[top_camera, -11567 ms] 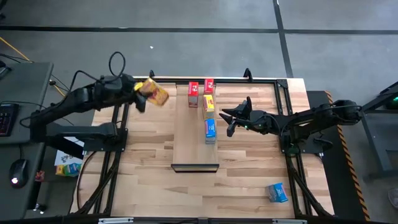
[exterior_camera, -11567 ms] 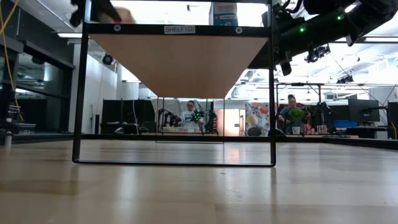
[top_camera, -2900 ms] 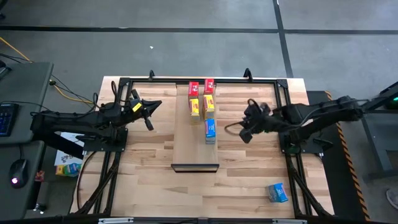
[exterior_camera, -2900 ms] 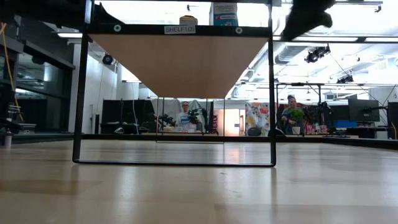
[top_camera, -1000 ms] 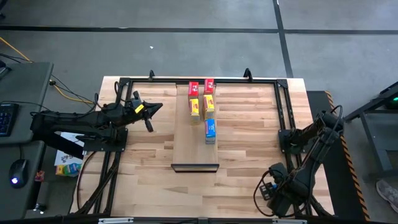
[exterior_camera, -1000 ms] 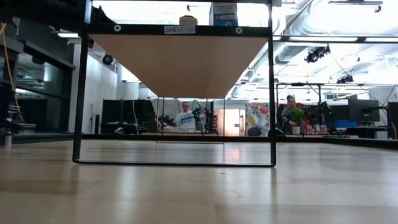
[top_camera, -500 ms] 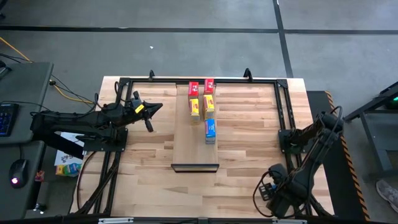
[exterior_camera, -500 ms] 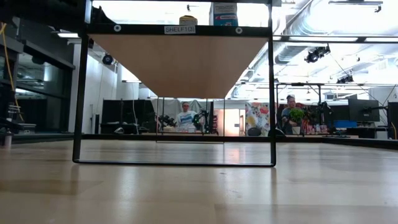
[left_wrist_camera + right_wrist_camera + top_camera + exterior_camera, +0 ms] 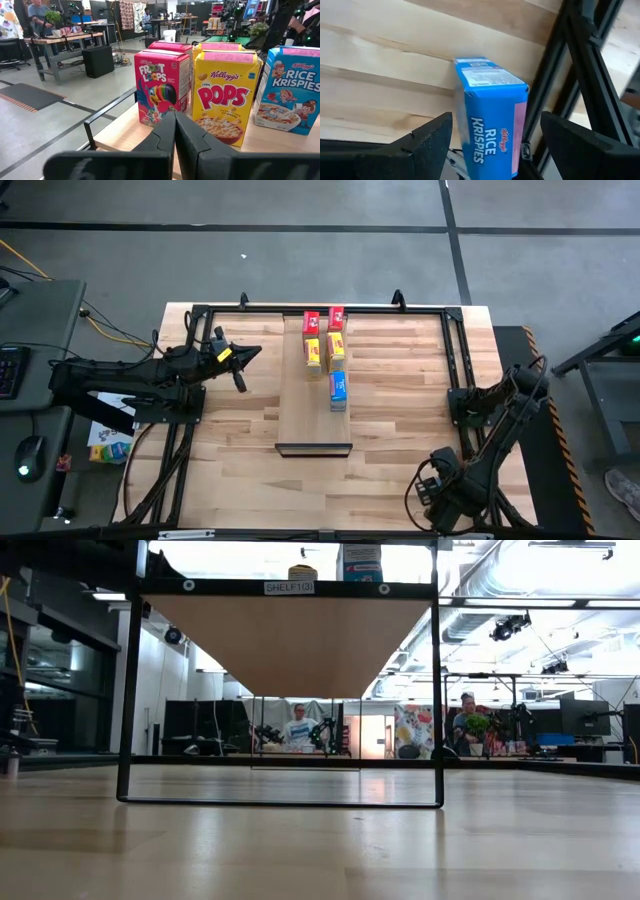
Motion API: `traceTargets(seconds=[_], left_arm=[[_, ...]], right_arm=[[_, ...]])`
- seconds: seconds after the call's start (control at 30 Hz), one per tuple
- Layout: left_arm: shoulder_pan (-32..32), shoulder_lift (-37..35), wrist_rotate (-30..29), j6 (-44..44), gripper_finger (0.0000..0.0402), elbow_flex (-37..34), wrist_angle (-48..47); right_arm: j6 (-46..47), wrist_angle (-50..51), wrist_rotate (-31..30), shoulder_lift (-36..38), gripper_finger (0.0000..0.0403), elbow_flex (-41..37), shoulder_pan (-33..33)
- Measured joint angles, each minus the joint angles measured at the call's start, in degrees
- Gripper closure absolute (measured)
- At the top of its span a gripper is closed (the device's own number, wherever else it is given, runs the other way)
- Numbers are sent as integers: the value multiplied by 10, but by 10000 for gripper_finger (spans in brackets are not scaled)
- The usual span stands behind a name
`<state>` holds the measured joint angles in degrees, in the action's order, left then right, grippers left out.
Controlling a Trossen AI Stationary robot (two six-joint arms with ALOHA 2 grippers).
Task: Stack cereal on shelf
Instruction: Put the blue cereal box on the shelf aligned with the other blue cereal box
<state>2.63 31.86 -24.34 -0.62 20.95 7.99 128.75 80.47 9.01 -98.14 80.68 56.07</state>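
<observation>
The shelf point(image 9: 300, 405) is a pale board with a black lip at its near end. On its far part stand two red cereal boxes point(image 9: 311, 325), two yellow ones point(image 9: 336, 347) and a blue one point(image 9: 338, 388). Another blue cereal box point(image 9: 490, 112) stands upright on the table at the near right corner, beside a black frame rail. My right gripper point(image 9: 492, 150) hangs open above it, pointing down, one finger on either side, and hides it in the high view. My left gripper point(image 9: 175, 137) is shut and level, at the table's left, facing the shelved boxes.
A black tube frame point(image 9: 452, 360) runs around the table, and one rail point(image 9: 565, 70) passes right beside the blue box on the table. The shelf stands raised on a black frame point(image 9: 437, 690). People sit at desks in the room beyond.
</observation>
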Motion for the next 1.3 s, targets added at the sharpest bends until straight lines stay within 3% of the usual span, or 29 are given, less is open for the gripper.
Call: traceTargets(seconds=[0.2,0.47,0.93,1.3], left_arm=[[0,0,0,0,401,0,-1],[0,0,13,0,401,0,-1],[0,0,11,-11,402,0,0],[0,-8,10,-11,401,1,7]], right_arm=[[-18,1,41,-30,107,0,-2],[-33,-4,9,-35,112,0,-3],[-68,-6,9,-35,213,0,-5],[-222,-84,31,15,253,11,-41]])
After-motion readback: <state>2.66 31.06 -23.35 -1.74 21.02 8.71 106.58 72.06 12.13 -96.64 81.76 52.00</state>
